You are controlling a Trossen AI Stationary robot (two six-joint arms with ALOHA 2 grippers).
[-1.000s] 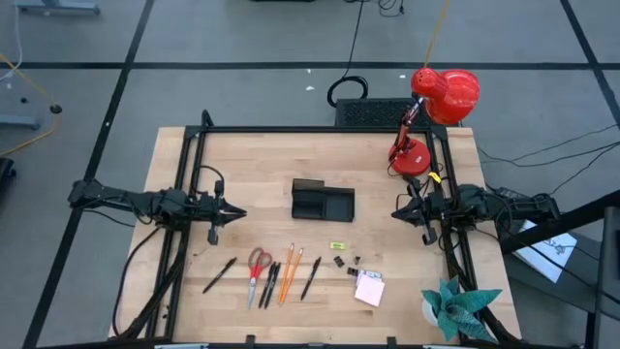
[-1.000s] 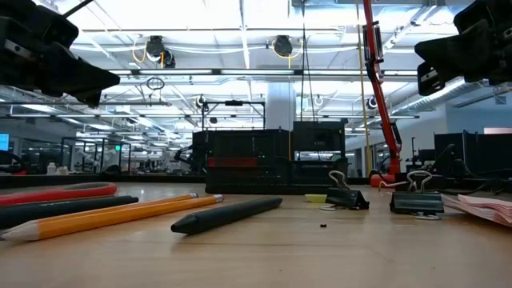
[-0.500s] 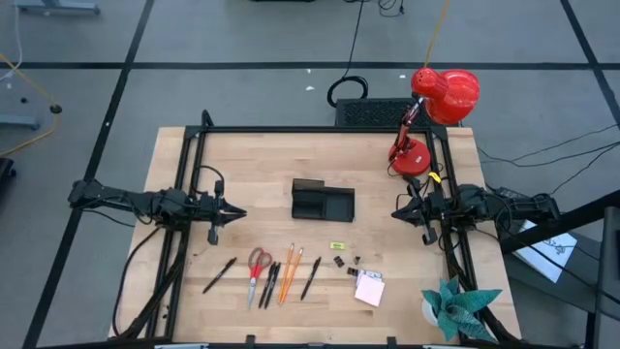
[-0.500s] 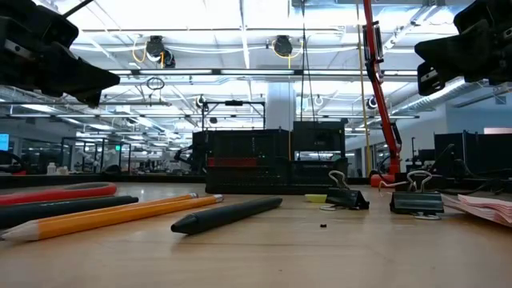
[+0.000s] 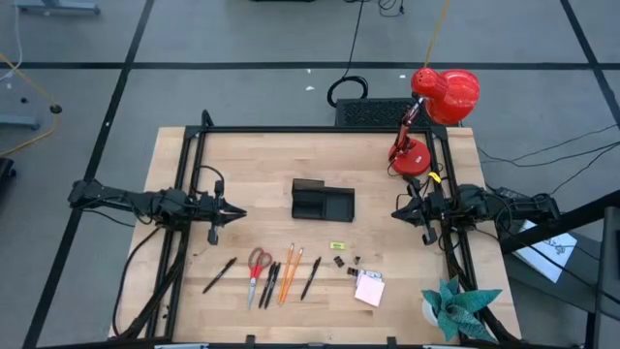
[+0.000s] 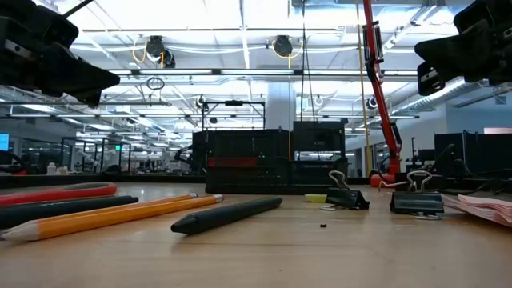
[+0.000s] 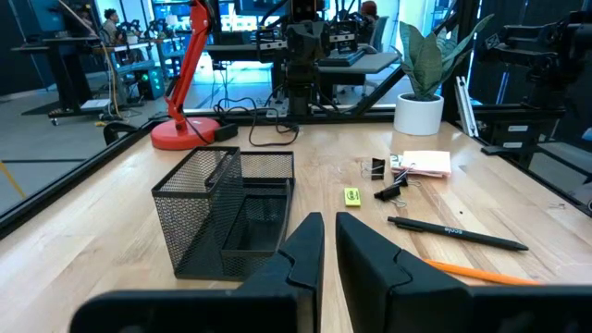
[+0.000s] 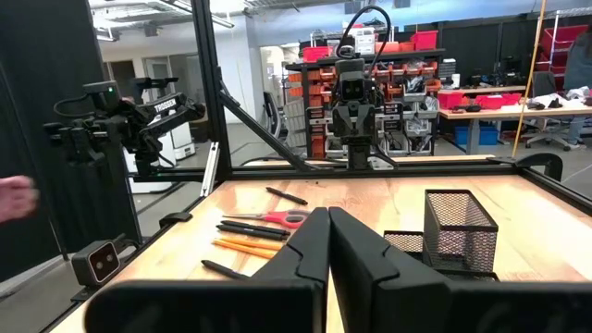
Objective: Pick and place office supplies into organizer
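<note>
The black mesh organizer (image 5: 323,202) stands mid-table, its taller section at its left end. Nearer the table's near edge lie the red-handled scissors (image 5: 258,264), orange pencils (image 5: 288,271), black pens (image 5: 221,274) (image 5: 310,278), black clips (image 5: 339,261), a yellow piece (image 5: 337,246) and a pink pad (image 5: 369,288). My left gripper (image 5: 240,212) hovers left of the organizer, shut and holding nothing. My right gripper (image 5: 395,211) hovers to its right, also shut and holding nothing. The left wrist view shows the organizer (image 7: 231,213), the right wrist view the scissors (image 8: 277,219).
A red desk lamp (image 5: 431,116) stands at the far right corner with a black ribbed box (image 5: 373,111) behind it. A teal paper plant (image 5: 455,305) sits at the near right corner. A black frame rims the table. A person's hand (image 8: 14,196) shows beyond the table.
</note>
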